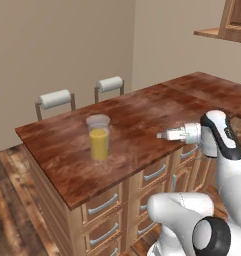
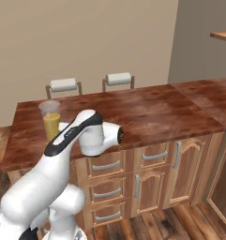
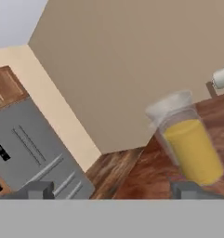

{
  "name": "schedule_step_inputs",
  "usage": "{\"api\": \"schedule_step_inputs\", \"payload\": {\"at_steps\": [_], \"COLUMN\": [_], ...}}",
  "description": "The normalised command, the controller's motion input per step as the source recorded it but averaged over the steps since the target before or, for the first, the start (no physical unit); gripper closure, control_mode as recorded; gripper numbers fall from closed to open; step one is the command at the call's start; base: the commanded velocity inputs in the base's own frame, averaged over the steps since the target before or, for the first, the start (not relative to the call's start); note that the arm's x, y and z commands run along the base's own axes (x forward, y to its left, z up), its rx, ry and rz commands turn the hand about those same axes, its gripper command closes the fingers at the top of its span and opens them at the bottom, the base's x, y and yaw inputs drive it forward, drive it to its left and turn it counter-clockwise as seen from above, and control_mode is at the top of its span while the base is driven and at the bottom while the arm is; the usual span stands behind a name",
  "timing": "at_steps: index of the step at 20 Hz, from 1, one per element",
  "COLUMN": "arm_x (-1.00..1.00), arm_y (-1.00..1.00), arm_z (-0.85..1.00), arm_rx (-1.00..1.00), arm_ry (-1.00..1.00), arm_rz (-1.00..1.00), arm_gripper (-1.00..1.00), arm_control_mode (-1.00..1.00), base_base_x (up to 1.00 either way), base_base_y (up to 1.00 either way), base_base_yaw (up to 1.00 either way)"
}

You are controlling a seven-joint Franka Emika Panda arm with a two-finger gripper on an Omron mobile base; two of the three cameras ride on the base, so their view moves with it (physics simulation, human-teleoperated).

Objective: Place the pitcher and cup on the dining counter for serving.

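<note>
We see the pitcher (image 1: 98,137) standing upright on the dining counter (image 1: 142,120), a glossy reddish-brown wooden surface, toward its left end in the left base view and not far from the front edge. The clear cylinder holds yellow liquid to roughly two thirds of its height. In the right base view the pitcher (image 2: 50,119) stands at the far left of the surface, just behind the arm's upper link.

The pincer (image 1: 163,135) hangs above the surface to the right of the pitcher, pointing toward it and well apart from it, with bare wood between them. In the hand view its two dark fingertips (image 3: 38,189) stand wide apart at the bottom, nothing between them, so we read the pincer as spread and holding nothing. The pitcher (image 3: 187,142) appears tilted there, above the right-hand tip, because the camera is rolled.

Two stools (image 1: 55,99) with pale cushioned backs stand along the far side of the surface. Light wood drawers (image 1: 103,205) with silver handles line its near face. A grey appliance (image 3: 36,148) shows beyond, at the left of the hand view.
</note>
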Motion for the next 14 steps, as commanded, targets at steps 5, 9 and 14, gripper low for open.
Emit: {"api": "schedule_step_inputs", "payload": {"at_steps": [5, 9, 14], "arm_x": [-0.2, 0.0, -0.08], "arm_y": [-0.21, 0.0, -0.17], "arm_z": [0.08, -0.07, 0.03], "arm_rx": [-0.14, -0.33, -0.3], "arm_ry": [0.85, 0.95, 0.89], "arm_rz": [-0.45, -0.49, -0.42], "arm_gripper": [-1.0, -1.0, -1.0], "arm_control_mode": [-1.0, -1.0, -1.0], "base_base_x": [0.0, 0.0, 0.0], "base_base_y": [0.0, 0.0, 0.0], "base_base_yaw": [0.0, 0.0, 0.0]}}
